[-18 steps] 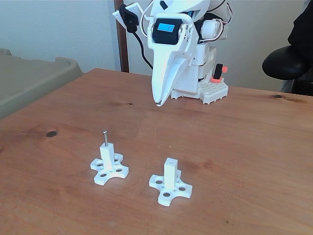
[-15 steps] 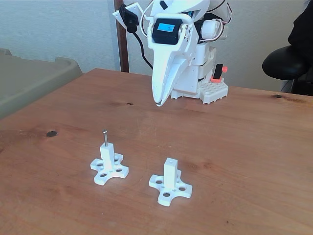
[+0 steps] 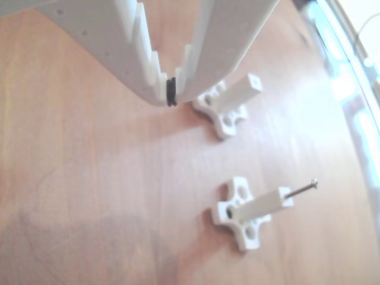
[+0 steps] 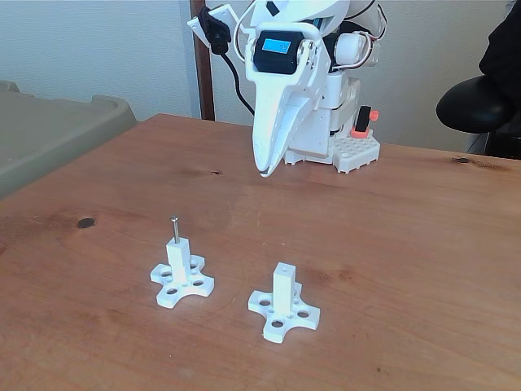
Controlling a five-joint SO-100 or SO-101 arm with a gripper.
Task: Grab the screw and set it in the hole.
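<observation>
The screw (image 4: pixel 174 229) stands upright in the top hole of the left white post (image 4: pixel 178 262) in the fixed view, its small round head uppermost and most of its shank showing above the post. In the other view the screw (image 3: pixel 301 189) juts from the end of that post (image 3: pixel 261 205). The second post (image 4: pixel 283 290) stands to the right of it in the fixed view, a little nearer the camera, its top hole empty; the two cross-shaped bases are apart, with bare wood between them.

The claw (image 4: pixel 264 169) hangs above the bench (image 4: pixel 407 244), well behind both posts and apart from them, tip pointing down. In the other view the claw (image 3: pixel 170 95) shows its tips closed together on nothing — a dark ring sits where they meet.

Open bench lies all around the posts — to the left as far as a dark knot (image 4: pixel 85 222), to the right across plain wood. The far edge runs behind the arm's base (image 4: pixel 346 147).

Against the frames of half a second ago, nothing has shifted: claw, posts and screw sit just as they did.
</observation>
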